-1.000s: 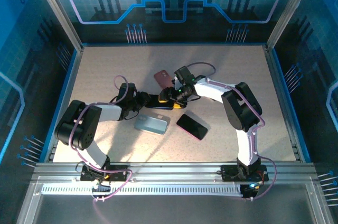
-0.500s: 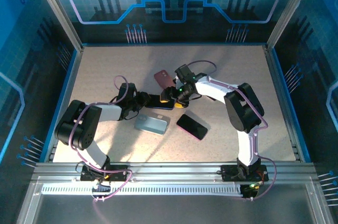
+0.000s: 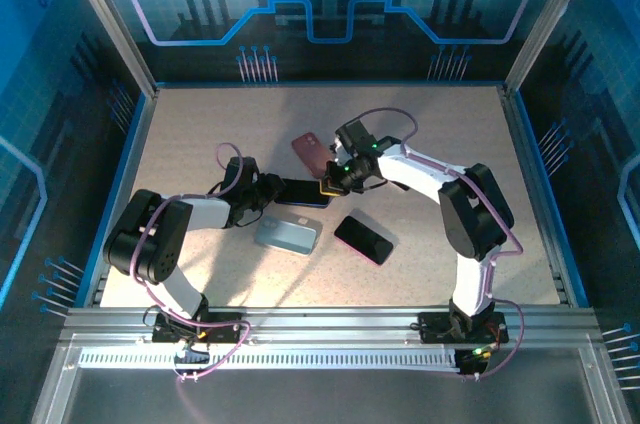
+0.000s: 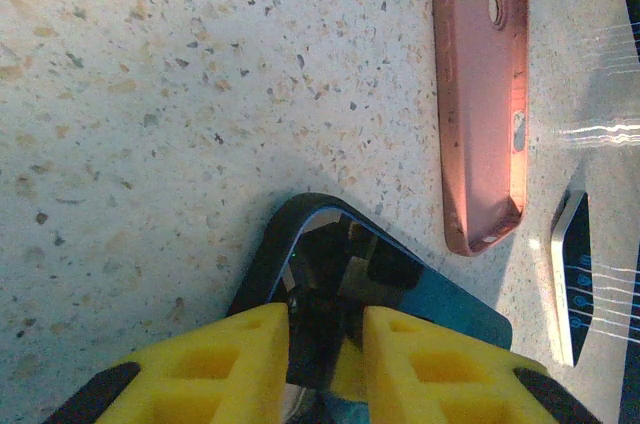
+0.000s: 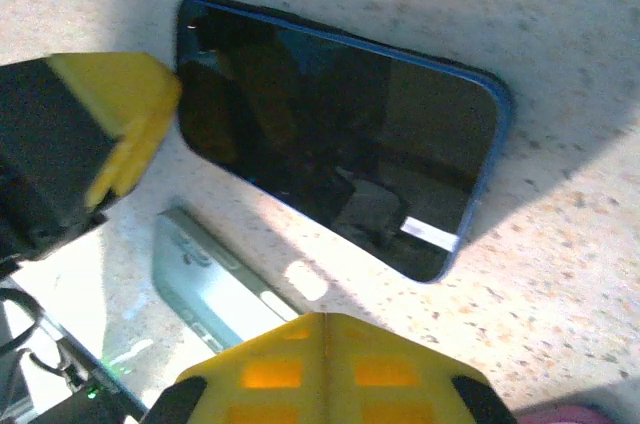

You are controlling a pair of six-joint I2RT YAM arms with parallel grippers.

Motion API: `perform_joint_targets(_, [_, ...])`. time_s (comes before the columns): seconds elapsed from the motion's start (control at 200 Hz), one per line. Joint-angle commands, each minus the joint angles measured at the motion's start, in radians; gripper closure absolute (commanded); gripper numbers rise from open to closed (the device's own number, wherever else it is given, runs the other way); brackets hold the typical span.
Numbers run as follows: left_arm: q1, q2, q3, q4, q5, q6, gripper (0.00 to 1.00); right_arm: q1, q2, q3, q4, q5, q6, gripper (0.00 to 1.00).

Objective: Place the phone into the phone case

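A dark phone (image 3: 300, 192) with a blue rim lies flat on the table, screen up, in the left wrist view (image 4: 410, 294) and the right wrist view (image 5: 330, 164). My left gripper (image 3: 262, 189) stands over its left end. Its yellow fingers (image 4: 215, 364) are a narrow gap apart, and the phone's face runs under them rather than between them. My right gripper (image 3: 335, 180) hangs just off the phone's right end, shut (image 5: 322, 329) with nothing in it. A pale blue-grey phone case (image 3: 288, 234) lies just in front of the phone.
A pink phone case (image 3: 312, 151) lies just behind the phone, its open side up (image 4: 480, 94). A second black phone (image 3: 364, 239) lies to the front right. Open tabletop lies toward the back and both sides, bounded by a blue-edged frame.
My right gripper has shut and drawn slightly back to the right, off the phone's right end. The left gripper and the phone have stayed put.
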Motion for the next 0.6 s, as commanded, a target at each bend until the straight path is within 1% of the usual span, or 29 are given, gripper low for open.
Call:
perform_joint_targets(0.0, [-0.007, -0.025, 0.000, 0.000, -0.008, 0.010, 0.74, 0.023, -0.012, -0.022, -0.045, 0.058, -0.055, 1.00])
perform_joint_targets(0.35, [-0.013, -0.024, 0.001, -0.015, -0.015, 0.011, 0.74, 0.062, 0.060, 0.032, -0.080, 0.108, -0.103, 1.00])
perform_joint_targets(0.595, [-0.014, -0.022, 0.005, -0.021, -0.014, 0.017, 0.74, 0.067, 0.096, 0.044, -0.076, 0.122, -0.103, 1.00])
